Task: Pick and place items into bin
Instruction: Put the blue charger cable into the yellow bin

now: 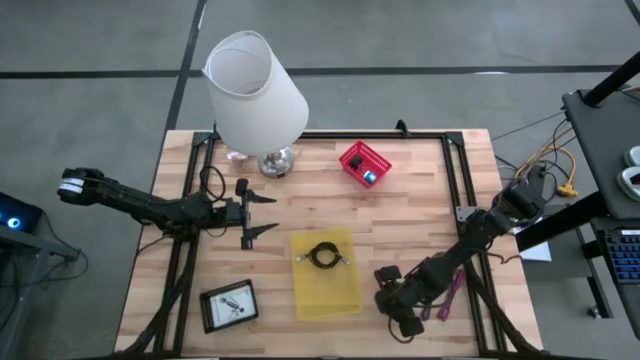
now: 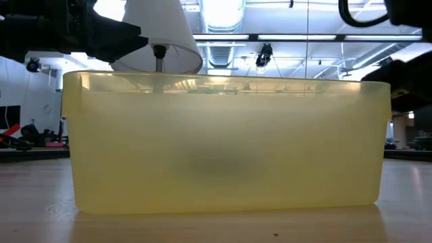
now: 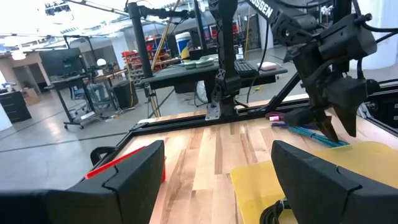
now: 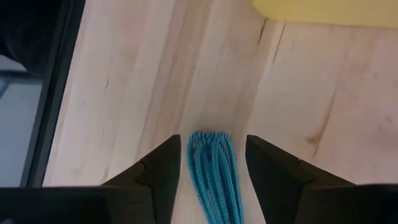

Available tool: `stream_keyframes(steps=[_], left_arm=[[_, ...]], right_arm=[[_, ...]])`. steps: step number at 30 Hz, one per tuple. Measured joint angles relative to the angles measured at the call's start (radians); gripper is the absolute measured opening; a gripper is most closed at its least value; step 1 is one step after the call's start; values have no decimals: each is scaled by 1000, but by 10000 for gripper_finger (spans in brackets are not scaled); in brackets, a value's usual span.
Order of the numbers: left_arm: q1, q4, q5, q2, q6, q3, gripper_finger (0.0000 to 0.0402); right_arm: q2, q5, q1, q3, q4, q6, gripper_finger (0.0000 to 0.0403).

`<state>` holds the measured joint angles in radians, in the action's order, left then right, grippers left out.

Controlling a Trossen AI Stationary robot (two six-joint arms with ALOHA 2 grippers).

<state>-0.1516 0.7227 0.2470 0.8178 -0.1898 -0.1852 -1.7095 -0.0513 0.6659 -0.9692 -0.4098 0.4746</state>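
Note:
A bundle of teal strips (image 4: 214, 177) lies flat on the wooden table, to the right of the yellow bin (image 1: 340, 295). My right gripper (image 4: 212, 142) points steeply down over it, open. Its two fingers stand on either side of the bundle's end, with a thin gap showing on each side. Pink-purple strips (image 1: 452, 293) lie just right of that gripper (image 1: 400, 305). A black coiled cable (image 1: 325, 256) rests on the bin's floor. A white card with black marks (image 1: 229, 304) lies near the table's front left. My left gripper (image 1: 255, 213) waits open and level at the table's left.
A big white lamp (image 1: 255, 90) stands at the table's far left. A small red basket (image 1: 364, 163) holding a blue thing sits at the far middle. A black frame rail (image 1: 455, 180) runs along the table's right side. The low view is filled by the yellow bin's wall (image 2: 223, 148).

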Motion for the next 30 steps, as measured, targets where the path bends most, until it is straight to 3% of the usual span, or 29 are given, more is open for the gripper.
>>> stream_keyframes(steps=[15, 30], left_arm=[[0, 1, 0, 0, 0, 0, 279], [0, 1, 0, 0, 0, 0, 279]], right_arm=[[-9, -10, 18, 54, 24, -11, 160], [-8, -4, 21, 90, 25, -34, 66]])
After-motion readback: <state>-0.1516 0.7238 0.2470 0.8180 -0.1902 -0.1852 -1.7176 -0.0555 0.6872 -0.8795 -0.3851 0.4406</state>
